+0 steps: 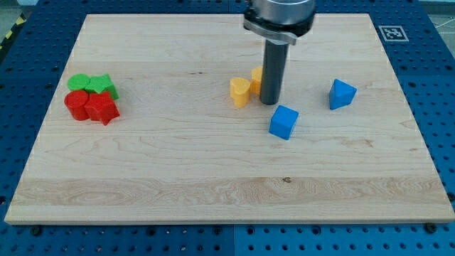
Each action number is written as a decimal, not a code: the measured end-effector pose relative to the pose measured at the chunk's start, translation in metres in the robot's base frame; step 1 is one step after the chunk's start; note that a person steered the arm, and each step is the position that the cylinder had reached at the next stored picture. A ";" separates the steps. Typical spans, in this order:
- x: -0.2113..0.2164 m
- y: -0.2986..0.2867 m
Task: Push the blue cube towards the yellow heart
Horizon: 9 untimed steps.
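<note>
Single camera, high oblique from board's (213,178) near edge, whole board framed, moderately near.

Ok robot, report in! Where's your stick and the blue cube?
My tip down between yellow heart and blue cube, touching neither clearly. Cube sits toward the view's bottom right of heart. Path blocked only by my rod.

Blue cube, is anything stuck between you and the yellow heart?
Yes: my tip stands roughly between them, just right of the yellow heart and up-left of the blue cube. No other block sits in that gap.
</note>
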State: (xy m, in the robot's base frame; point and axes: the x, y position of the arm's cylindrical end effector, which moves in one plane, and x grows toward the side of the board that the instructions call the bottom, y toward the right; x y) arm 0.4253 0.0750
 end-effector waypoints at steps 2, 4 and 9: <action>0.001 0.042; 0.061 0.041; 0.075 -0.054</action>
State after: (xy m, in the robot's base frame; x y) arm 0.5004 0.0214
